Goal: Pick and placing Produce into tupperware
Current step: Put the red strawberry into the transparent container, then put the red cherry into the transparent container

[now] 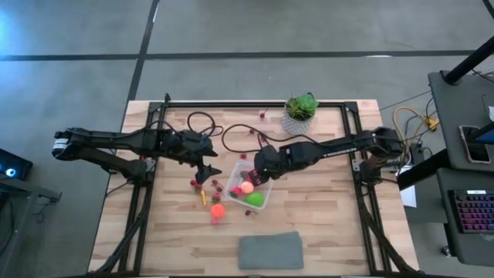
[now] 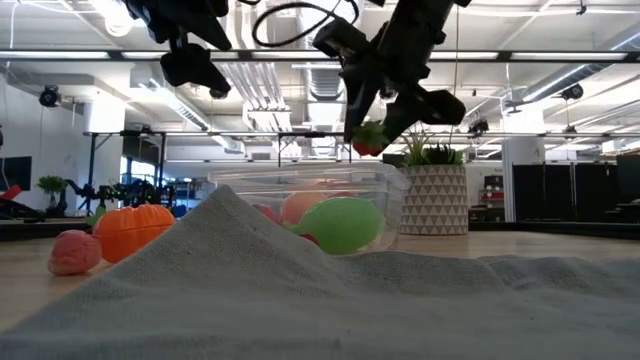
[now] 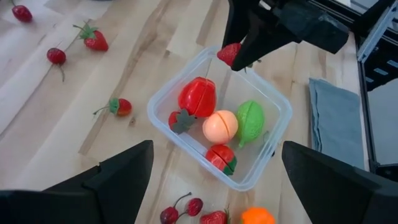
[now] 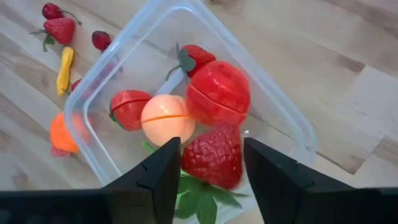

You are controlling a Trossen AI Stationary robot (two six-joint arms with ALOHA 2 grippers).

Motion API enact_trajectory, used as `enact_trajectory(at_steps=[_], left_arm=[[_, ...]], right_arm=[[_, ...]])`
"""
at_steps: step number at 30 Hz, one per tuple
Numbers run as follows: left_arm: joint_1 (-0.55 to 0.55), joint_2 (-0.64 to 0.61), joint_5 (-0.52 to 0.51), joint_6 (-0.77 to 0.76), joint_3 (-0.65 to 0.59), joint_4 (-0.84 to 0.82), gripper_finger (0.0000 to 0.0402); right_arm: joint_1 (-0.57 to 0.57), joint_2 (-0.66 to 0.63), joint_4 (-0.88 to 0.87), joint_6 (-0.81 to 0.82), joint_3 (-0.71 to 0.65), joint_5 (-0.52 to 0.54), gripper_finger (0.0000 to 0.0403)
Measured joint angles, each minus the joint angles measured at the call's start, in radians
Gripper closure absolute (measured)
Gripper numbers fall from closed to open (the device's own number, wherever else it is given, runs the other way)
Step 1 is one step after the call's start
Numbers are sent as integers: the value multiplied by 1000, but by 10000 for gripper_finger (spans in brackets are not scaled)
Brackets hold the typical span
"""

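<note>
Nearest the low camera lay a grey cloth. Beyond it, at the table's centre, stood the tupperware, already loaded with produce. Directly above it, the right gripper was clamped on a strawberry. Its hard, light, slick plastic was judged best pinched across the widest part. At 9 o'clock, the left gripper was spread, empty.

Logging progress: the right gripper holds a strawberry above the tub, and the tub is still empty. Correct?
Not quite. The right gripper does hold a strawberry above the tub, but the tub is not empty: the left wrist view shows several produce pieces inside, including a green piece.
</note>
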Motion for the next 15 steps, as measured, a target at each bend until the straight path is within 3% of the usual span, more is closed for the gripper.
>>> enact_trajectory(at_steps=[12, 15], left_arm=[[-49, -17, 8, -3, -10, -16, 61], [-55, -17, 18, -62, -10, -17, 61]], right_arm=[[9, 0, -17, -3, 65, 81, 135], [9, -10, -67, -19, 105, 132, 120]])
